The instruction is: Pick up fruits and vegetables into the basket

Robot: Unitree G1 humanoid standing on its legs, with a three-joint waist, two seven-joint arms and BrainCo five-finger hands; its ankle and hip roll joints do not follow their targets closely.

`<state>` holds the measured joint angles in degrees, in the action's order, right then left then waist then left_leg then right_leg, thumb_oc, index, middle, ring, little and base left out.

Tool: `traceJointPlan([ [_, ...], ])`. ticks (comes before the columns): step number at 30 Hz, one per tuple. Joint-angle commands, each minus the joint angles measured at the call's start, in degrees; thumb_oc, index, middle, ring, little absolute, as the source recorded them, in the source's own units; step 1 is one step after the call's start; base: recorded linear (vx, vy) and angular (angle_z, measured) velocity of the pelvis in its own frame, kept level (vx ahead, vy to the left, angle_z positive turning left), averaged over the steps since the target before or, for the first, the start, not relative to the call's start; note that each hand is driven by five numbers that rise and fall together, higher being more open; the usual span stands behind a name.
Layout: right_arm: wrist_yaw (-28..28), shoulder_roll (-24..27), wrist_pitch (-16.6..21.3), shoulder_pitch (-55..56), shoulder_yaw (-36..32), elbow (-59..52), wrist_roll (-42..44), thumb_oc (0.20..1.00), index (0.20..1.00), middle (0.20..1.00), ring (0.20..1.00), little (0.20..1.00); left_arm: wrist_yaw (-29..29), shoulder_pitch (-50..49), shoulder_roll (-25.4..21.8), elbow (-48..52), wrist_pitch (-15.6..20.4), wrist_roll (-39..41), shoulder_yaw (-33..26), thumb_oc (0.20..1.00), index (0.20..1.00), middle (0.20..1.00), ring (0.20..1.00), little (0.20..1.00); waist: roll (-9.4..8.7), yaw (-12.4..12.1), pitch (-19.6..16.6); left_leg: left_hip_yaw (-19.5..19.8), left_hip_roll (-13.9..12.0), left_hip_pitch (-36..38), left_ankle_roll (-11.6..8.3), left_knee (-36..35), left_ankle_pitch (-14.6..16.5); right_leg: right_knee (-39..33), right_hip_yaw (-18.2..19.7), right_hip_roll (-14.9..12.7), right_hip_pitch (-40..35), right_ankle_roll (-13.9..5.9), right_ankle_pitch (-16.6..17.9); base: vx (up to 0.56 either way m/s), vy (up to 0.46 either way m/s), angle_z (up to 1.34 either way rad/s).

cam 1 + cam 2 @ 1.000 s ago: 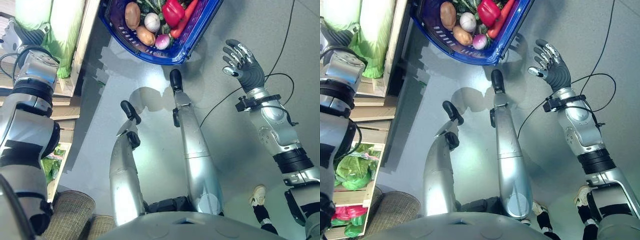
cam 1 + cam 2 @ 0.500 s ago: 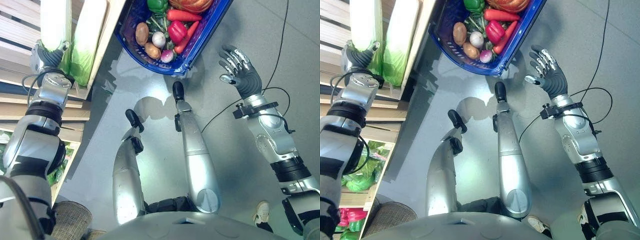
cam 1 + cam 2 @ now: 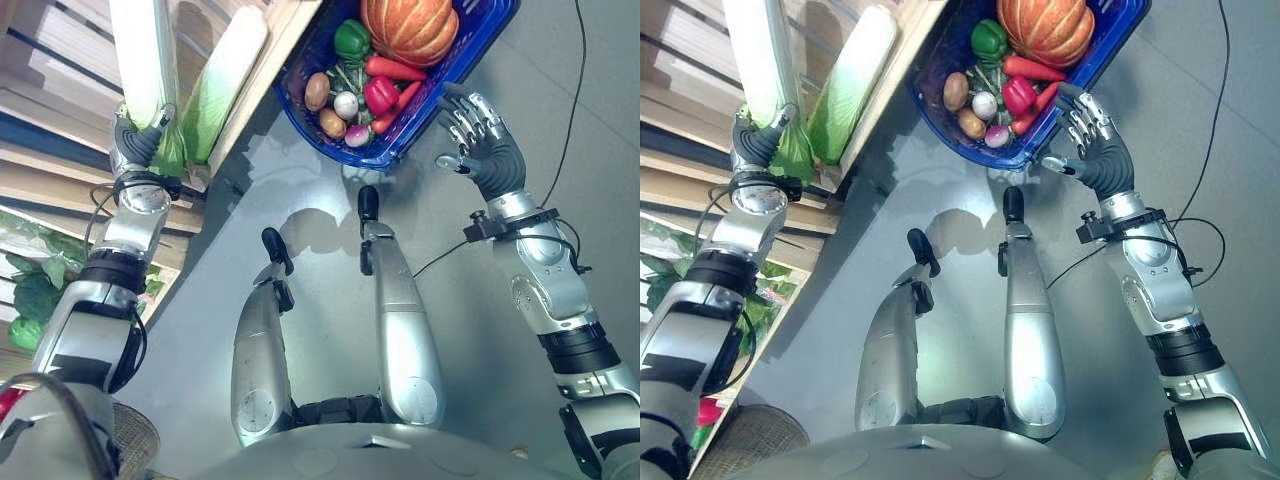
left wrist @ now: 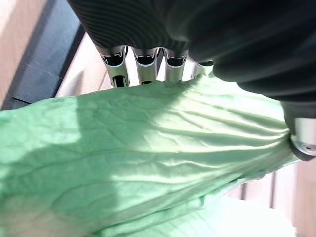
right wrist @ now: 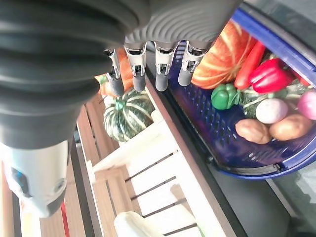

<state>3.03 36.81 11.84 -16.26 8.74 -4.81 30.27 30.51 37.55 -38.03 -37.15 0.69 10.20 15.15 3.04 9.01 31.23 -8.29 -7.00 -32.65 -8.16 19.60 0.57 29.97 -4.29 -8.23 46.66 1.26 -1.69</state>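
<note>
At ten o'clock, left hand (image 3: 135, 143) clasps a long pale-green leafy cabbage (image 3: 152, 90); its soft leaves could tear free before reaching the blue plastic basket (image 3: 310, 120); right hand (image 3: 480, 140) spread, empty.

Bright overhead light, white glare patch on the grey floor (image 3: 330, 190), soft shadows, wrist views blurred up close

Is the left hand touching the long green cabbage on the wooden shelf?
Touching. The left wrist view shows the left hand wrapped around the cabbage, fingers and thumb against its leaves.
</note>
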Motion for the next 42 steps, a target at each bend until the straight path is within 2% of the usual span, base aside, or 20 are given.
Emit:
traceJointPlan([
  [1, 0.4, -1.8, 1.9, 1.1, -2.9, -6.5, -1.0, 1.000, 1.000, 1.000, 1.000, 1.000, 4.2, -5.3, -3.0, 0.8, 1.6, -4.9, -5.7, 0.200, 0.200, 0.200, 0.200, 0.200, -0.22, -0.1, -1.4, -2.5, 1.5, -3.6, 3.04, 3.9, 2.8, -0.3, -2.1, -0.8, -5.4, -4.87, -6.4, -0.01, -0.050, 0.02],
  [5, 0.3, -2.0, 1.3, -0.4, -2.6, -7.4, -2.1, 1.000, 1.000, 1.000, 1.000, 1.000, 3.0, -6.3, -5.0, 6.5, 2.8, -11.7, -5.6, 0.200, 0.200, 0.200, 0.200, 0.200, -0.42, -1.2, -1.4, -2.1, 1.7, -2.8, 3.32, 4.0, 3.1, -0.6, -2.6, -1.0, -6.8, -5.05, -6.4, -0.03, -0.068, 0.07],
  [6, 0.3, -1.9, 1.2, -1.1, -2.5, -7.8, -3.2, 1.000, 1.000, 1.000, 1.000, 1.000, 2.0, -6.6, -5.7, 8.9, 3.1, -13.7, -5.6, 0.200, 0.200, 0.200, 0.200, 0.200, -0.50, -1.6, -1.4, -2.4, 1.6, -3.4, 3.86, 3.6, 1.5, -1.4, -3.2, -1.1, -6.4, -4.65, -4.6, -0.01, -0.058, 0.09],
  [7, 0.2, -1.9, 1.1, -1.2, -2.4, -7.8, -3.2, 1.000, 1.000, 1.000, 1.000, 1.000, 1.9, -6.7, -5.7, 9.1, 3.2, -14.1, -5.5, 0.200, 0.200, 0.200, 0.200, 0.200, -0.47, -1.6, -1.4, -1.9, 1.7, -2.5, 3.38, 4.0, 3.0, -0.9, -2.8, -1.0, -7.2, -5.14, -6.2, -0.09, -0.071, 0.06],
  [8, -0.3, -1.7, 0.3, -2.1, -1.8, -8.7, -3.7, 1.000, 1.000, 1.000, 1.000, 1.000, 1.5, -7.2, -6.1, 12.2, 3.4, -16.9, -5.2, 0.200, 0.200, 0.200, 0.200, 0.200, -0.52, -2.1, -1.4, -2.3, 1.7, -3.1, 3.94, 3.7, 1.6, -1.7, -3.4, -1.1, -7.1, -4.74, -4.5, -0.01, -0.072, 0.06],
  [10, -1.8, -1.9, -1.3, -3.8, -0.8, -9.9, -3.7, 1.000, 1.000, 1.000, 1.000, 1.000, 0.4, -8.3, -6.5, 16.8, 4.8, -22.6, -4.8, 0.200, 0.200, 0.200, 0.200, 0.200, -0.74, -3.0, -1.4, -1.9, 1.8, -2.6, 4.11, 3.7, 1.7, -1.9, -3.7, -1.2, -8.0, -4.87, -4.4, -0.05, -0.089, 0.09],
  [16, -4.6, -4.2, -4.8, -8.0, 1.6, -10.5, -3.0, 1.000, 1.000, 1.000, 1.000, 1.000, -3.0, -8.6, -6.2, 25.1, 6.5, -31.8, -2.4, 0.200, 0.200, 0.200, 0.200, 0.200, -1.22, -4.6, -1.4, -1.0, 2.2, -0.9, 4.58, 3.7, 2.1, -2.5, -4.3, -1.2, -10.4, -5.21, -4.2, 0.00, -0.077, 0.12],
  [18, -5.2, -4.7, -5.3, -8.8, 2.0, -10.7, -2.5, 1.000, 1.000, 1.000, 1.000, 1.000, -3.6, -8.3, -6.0, 25.8, 7.1, -32.8, -1.9, 0.200, 0.200, 0.200, 0.200, 0.200, -1.30, -4.8, -1.4, -0.9, 2.2, -0.4, 4.64, 3.5, 2.1, -2.7, -4.4, -1.2, -10.9, -5.30, -4.1, 0.01, -0.043, 0.09],
  [21, -7.0, -6.5, -8.5, -10.8, 3.4, -11.1, 1.7, 1.000, 1.000, 1.000, 1.000, 1.000, -4.5, -6.5, -6.0, 28.3, 8.5, -35.9, 0.7, 0.200, 0.200, 0.200, 0.200, 0.200, -1.56, -5.3, -1.4, -0.7, 2.1, 0.9, 4.86, 3.6, 2.1, -3.0, -4.6, -1.3, -12.4, -5.58, -3.9, 0.02, -0.048, 0.09],
  [27, -9.2, -9.6, -10.5, -13.5, 5.8, -10.5, 6.6, 1.000, 1.000, 1.000, 1.000, 1.000, -4.9, -4.3, -4.6, 30.7, 10.4, -38.6, 4.2, 0.200, 0.200, 0.200, 0.200, 0.200, -1.95, -6.2, -1.4, -0.3, 2.1, 1.7, 5.07, 4.0, 2.3, -3.2, -4.7, -1.3, -13.7, -5.90, -3.6, 0.01, -0.057, 0.03],
  [37, -12.1, -12.8, -13.2, -15.2, 8.6, -8.5, 16.9, 1.000, 1.000, 1.000, 1.000, 1.000, -2.5, -1.6, -3.3, 33.5, 12.0, -46.5, 9.8, 0.200, 0.200, 0.200, 0.200, 0.200, -2.87, -7.0, -1.4, -0.2, 2.0, 3.0, 5.41, 3.6, 2.4, -3.7, -4.9, -1.4, -15.1, -6.25, -3.1, 0.00, -0.025, 0.02],
  [42, -13.0, -13.8, -12.4, -15.2, 9.9, -6.7, 19.9, 1.000, 1.000, 1.000, 1.000, 1.000, -2.2, -0.1, -2.6, 34.2, 11.9, -49.0, 12.6, 0.200, 0.200, 0.200, 0.200, 0.200, -3.24, -7.0, -1.4, -0.4, 1.8, 3.4, 5.42, 3.3, 2.3, -4.0, -5.1, -1.6, -15.5, -6.54, -2.7, 0.00, -0.006, 0.00],
])
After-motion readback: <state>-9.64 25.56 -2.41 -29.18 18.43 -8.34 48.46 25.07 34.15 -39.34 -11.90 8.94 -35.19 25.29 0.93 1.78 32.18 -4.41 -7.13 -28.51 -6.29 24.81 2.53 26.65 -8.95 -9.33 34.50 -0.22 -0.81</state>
